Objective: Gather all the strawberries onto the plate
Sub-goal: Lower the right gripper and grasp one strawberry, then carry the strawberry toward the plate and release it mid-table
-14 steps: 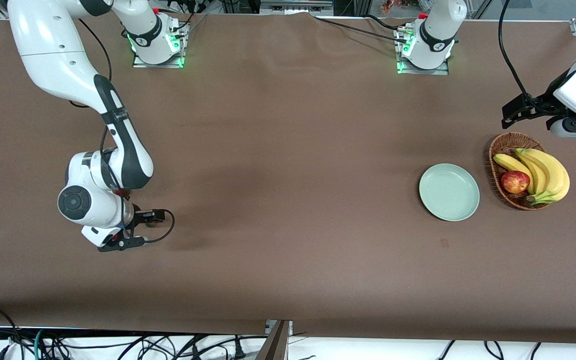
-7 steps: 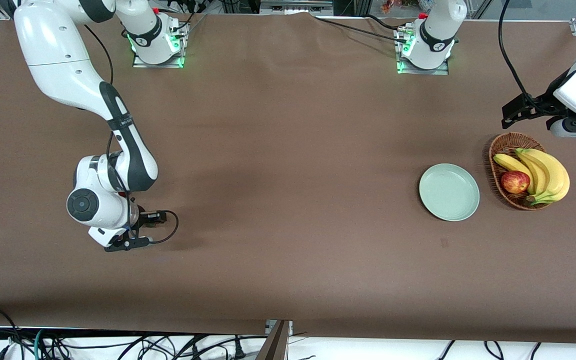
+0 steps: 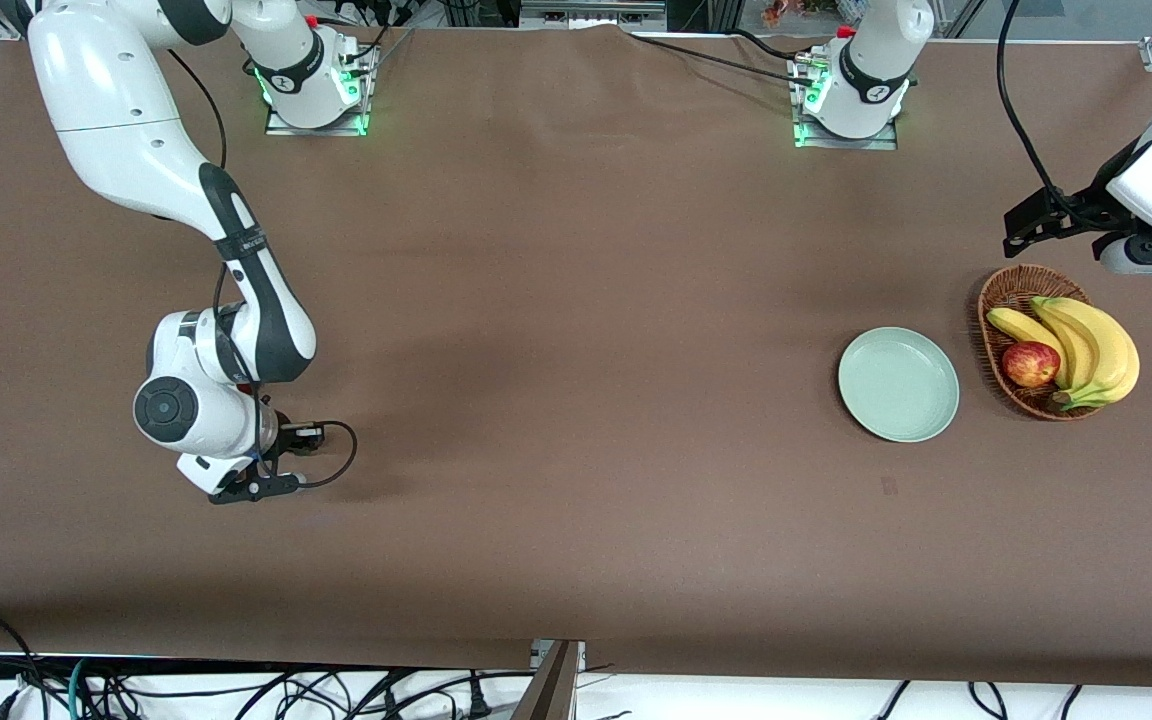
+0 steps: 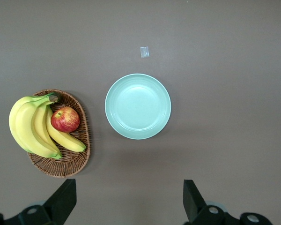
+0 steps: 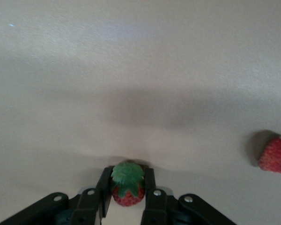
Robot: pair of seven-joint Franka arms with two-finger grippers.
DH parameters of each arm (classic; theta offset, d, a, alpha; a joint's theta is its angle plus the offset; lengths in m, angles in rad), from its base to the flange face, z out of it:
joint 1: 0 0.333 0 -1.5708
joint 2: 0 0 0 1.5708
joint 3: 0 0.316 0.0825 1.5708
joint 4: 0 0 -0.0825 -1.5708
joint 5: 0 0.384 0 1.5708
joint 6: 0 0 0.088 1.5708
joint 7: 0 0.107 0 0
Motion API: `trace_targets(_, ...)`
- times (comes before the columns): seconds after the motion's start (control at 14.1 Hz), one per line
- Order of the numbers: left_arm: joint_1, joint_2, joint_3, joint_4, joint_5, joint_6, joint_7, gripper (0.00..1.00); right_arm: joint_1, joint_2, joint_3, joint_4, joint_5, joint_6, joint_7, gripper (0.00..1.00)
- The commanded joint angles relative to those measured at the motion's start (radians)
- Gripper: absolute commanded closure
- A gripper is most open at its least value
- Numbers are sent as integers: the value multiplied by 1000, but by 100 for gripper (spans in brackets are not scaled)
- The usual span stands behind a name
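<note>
Fingers of the right gripper (image 5: 128, 199) stand narrow, closed on a small red strawberry with a green leafy cap (image 5: 128, 186), down low at the right arm's end of the brown table (image 3: 576, 560). In the front view that gripper (image 3: 271, 462) is mostly hidden under its own wrist, and the berry cannot be made out there. Compared with a second ago the arm has come a little straight down and the jaws have only just closed, which I read as the grasp being settled and the lift about to start. A second red strawberry (image 5: 276, 153) lies on the cloth just beside the gripped one, apart from it; a third is not visible in any view.

Farther along, well apart toward the left arm's end, sits the round pale mint-green plate (image 3: 898, 384), empty, so no berry has been delivered. The carry looks long but unobstructed, over bare cloth. Just beside the plate is an oval brown wicker basket (image 3: 998, 300) holding a red apple (image 3: 1030, 364) and a bunch of yellow bananas (image 3: 1096, 345); a drop aimed too far could land there instead. A small pale scrap (image 4: 144, 52) lies near the plate. The left gripper (image 4: 129, 204) waits over the table by the basket, its jaws wide and empty.
</note>
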Motion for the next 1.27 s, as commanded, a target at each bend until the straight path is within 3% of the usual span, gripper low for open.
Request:
trace_targets(0.0,-10,-4,11,-1,-17,-9,3,0,53,-9,5,20,10,4,37,91)
trace_targets(0.21,-10,-4,11,-1,-17,-9,2,0,146,-6,29,50,9,6,240,91)
trace_targets(0.64,-10,-4,11,-1,-17,-9,2,0,432,102,29,226,9,70,719,91)
trace_targets(0.85,-10,-4,11,-1,-17,-9,2,0,541,156,29,274,7,155,853,91)
trace_targets(1.2,-10,-4,11,-1,-17,-9,2,0,679,184,31,316,9,185,980,91)
